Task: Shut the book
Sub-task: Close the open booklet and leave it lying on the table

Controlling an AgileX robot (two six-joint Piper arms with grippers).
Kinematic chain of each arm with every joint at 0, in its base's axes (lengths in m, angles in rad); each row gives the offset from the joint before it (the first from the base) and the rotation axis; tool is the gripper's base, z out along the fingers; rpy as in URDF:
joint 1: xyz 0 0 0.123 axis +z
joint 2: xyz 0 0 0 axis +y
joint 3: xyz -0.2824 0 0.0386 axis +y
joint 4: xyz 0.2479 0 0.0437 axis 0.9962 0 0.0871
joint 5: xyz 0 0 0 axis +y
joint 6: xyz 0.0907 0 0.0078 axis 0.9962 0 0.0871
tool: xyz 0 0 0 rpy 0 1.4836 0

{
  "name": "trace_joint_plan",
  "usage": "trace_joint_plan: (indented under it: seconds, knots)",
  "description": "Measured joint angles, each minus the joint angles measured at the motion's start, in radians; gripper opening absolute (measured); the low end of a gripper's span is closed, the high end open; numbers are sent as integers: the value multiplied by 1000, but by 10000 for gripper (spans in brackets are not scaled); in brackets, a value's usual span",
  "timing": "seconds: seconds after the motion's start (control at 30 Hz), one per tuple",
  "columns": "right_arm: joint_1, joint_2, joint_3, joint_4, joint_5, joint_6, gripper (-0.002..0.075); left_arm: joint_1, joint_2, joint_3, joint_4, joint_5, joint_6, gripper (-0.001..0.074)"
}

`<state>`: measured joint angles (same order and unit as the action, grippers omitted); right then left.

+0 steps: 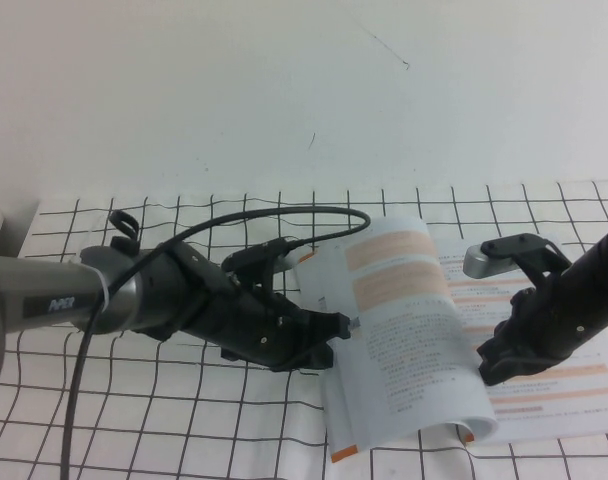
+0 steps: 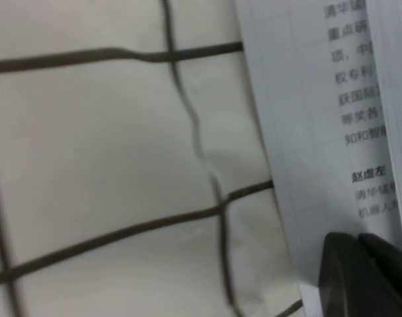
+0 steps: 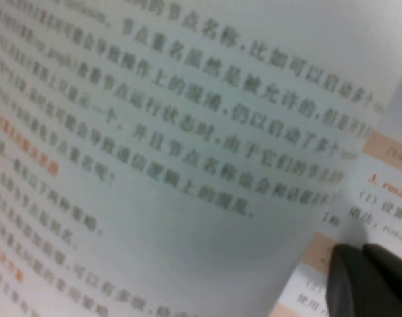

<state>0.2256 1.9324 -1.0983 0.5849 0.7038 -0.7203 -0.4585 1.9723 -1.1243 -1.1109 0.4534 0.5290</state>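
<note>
**Lifted half of the book leans toward the right pincer, with the left pincer behind it**

The book (image 1: 544, 400) lies open on the grid-cloth bench (image 1: 134, 420), its spine running from my near side to the far side. On the spine's right, the pages lie flat. On its left, the other half (image 1: 399, 310) is raised in a thick curved sheaf that arches over the spine toward the flat side. I can see white paper, black Chinese print, pale orange heading bands and an orange cover edge at the near corner. It looks floppy, so I expect it to bend rather than swing as one board.

My left pincer (image 1: 346, 323) sits against the outer face of the raised sheaf, left of the spine, so it is the nearer one for the push across. Its tips look drawn together. I cannot tell whether any paper is nipped between them.

My right pincer (image 1: 492, 368) hangs over the flat pages right of the spine, just beside the sheaf's curling edge. Its tips also look closed and empty. I judge it stands in the sheaf's path.
</note>
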Motion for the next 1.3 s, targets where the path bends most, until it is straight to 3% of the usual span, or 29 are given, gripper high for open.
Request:
trace_joint_plan:
  seconds: [0.63,1.0,1.3]
  knots:
    - [0,0,-3,-65,-50,62,-3,-45,85,-322,27,132,-26,-4]
    - [-75,-155,-144,-171,-6,175,-3,-45,85,-351,147,226,-95,-4]
    - [-78,-297,-178,-133,32,77,-3,-23,74,-377,530,299,-287,-4]
